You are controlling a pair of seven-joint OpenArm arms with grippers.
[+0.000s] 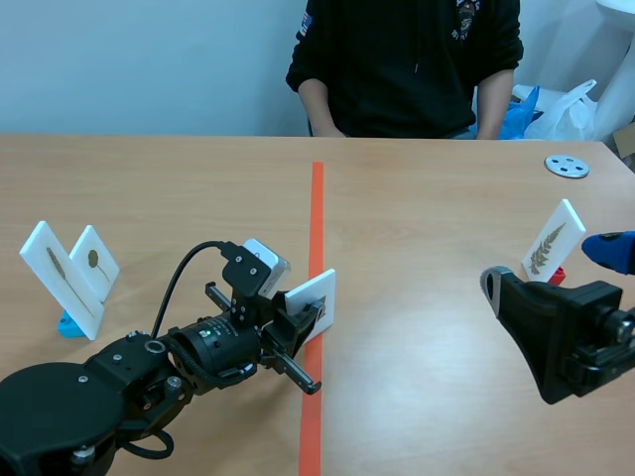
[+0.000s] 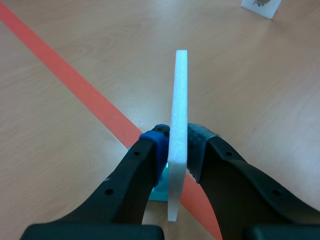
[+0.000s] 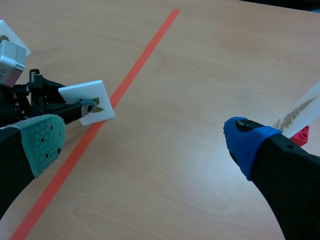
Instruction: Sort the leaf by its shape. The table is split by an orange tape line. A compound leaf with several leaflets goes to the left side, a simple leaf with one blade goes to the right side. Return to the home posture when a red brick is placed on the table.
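Note:
My left gripper (image 1: 298, 327) is shut on a white leaf card (image 1: 316, 300) that stands right at the orange tape line (image 1: 316, 208). The left wrist view shows the card (image 2: 178, 120) edge-on, pressed between both pads, with its light-blue stand (image 2: 159, 186) under it. In the right wrist view that card (image 3: 89, 98) shows only a bit of dark leaf, its shape hidden. On the right side a white card with a feathery compound leaf (image 1: 551, 241) sits in a red stand (image 1: 558, 275). Beside it, my right gripper (image 1: 551, 266) is open and holds nothing (image 3: 147, 142).
Two white leaf cards (image 1: 60, 273) (image 1: 94, 258) stand at the far left on a blue stand (image 1: 69, 323). A round metal disc (image 1: 567, 166) lies at the back right. A person in black (image 1: 407, 64) sits across the table.

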